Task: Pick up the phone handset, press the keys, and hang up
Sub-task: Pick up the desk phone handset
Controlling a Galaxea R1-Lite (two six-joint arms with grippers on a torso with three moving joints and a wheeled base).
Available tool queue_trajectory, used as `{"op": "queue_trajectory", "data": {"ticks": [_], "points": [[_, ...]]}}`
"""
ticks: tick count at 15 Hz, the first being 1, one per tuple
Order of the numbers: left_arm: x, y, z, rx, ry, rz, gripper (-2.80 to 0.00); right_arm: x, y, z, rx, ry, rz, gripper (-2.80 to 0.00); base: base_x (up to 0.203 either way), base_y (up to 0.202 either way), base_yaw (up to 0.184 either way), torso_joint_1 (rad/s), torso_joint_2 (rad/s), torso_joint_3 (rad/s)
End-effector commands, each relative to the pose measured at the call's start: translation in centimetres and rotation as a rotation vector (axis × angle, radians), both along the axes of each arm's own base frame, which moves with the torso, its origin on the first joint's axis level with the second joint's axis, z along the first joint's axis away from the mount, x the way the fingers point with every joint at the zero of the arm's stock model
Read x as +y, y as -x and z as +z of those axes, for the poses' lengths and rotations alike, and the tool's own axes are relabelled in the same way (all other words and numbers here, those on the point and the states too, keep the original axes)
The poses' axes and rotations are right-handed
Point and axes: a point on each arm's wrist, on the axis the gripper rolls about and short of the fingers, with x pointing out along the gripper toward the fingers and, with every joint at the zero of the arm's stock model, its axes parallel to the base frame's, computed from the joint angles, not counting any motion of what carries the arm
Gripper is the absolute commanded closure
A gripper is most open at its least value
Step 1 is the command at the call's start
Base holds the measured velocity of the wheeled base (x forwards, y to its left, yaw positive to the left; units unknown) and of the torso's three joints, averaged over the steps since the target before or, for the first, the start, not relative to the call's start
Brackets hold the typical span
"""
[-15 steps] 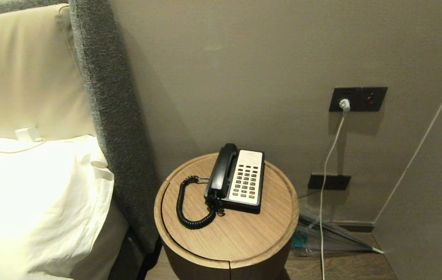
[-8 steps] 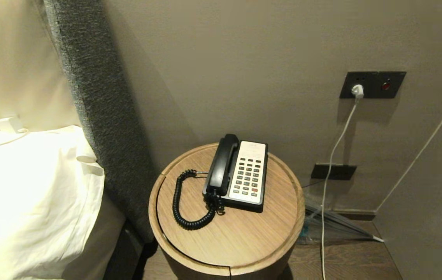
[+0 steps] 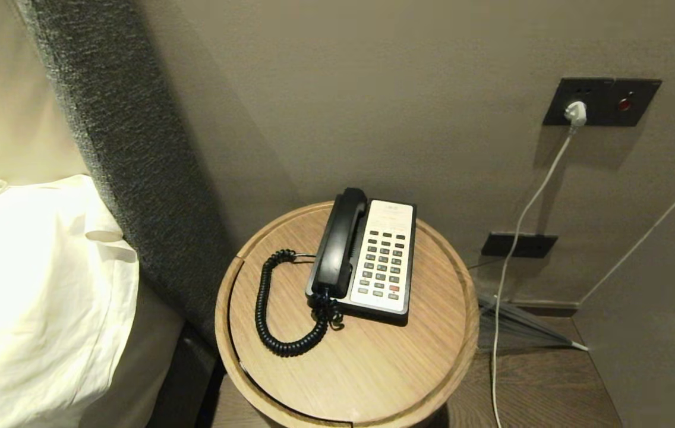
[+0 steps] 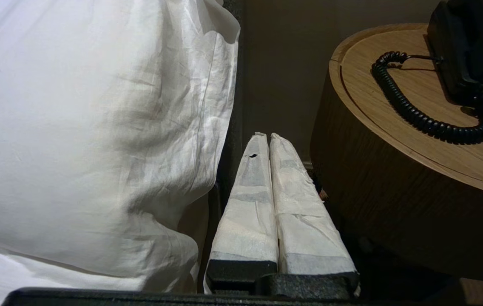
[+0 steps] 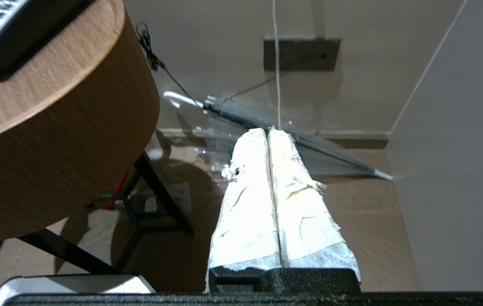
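Observation:
The black phone handset (image 3: 339,244) lies in its cradle on the left side of the phone base. Its coiled cord (image 3: 281,312) loops over the round wooden table (image 3: 361,368). The keys (image 3: 384,264) form a grid of dark buttons, one red, in the white faceplate beside the handset. Neither arm shows in the head view. My left gripper (image 4: 265,137) hangs shut below the table's rim, between the table and a white pillow, with nothing in it. My right gripper (image 5: 267,131) is shut and empty, low beside the table's other side, over the floor.
A white pillow (image 3: 28,285) and a grey headboard (image 3: 129,154) stand left of the table. On the wall to the right are a socket plate (image 3: 602,101) with a white plug and cable (image 3: 521,220). A folded umbrella (image 5: 292,136) lies on the floor by the wall.
The whole head view has shifted: the camera has come closer and looks more steeply down on the table. The phone has not moved on the table.

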Motion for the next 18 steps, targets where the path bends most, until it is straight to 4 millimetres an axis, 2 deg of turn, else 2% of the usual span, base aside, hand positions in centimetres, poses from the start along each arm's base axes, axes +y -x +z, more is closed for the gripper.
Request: {"op": "queue_trajectory", "data": {"ticks": [1, 11, 18], "points": [[0.0, -0.33, -1.1, 0.041, 0.0, 0.001, 0.0, 0.0, 0.0, 0.0, 0.0, 0.0, 0.0, 0.0, 0.0, 0.0, 0.0, 0.002, 0.0, -0.19], [0.0, -0.33, -1.1, 0.041, 0.0, -0.001, 0.0, 0.0, -0.01, 0.0, 0.001, 0.0, 0.0, 0.0, 0.0, 0.0, 0.0, 0.003, 0.0, -0.197], [-0.01, -0.33, -1.1, 0.04, -0.014, 0.0, 0.0, 0.0, -0.01, 0.0, 0.001, -0.001, 0.0, 0.0, 0.0, 0.0, 0.0, 0.0, 0.0, -0.036]]}}
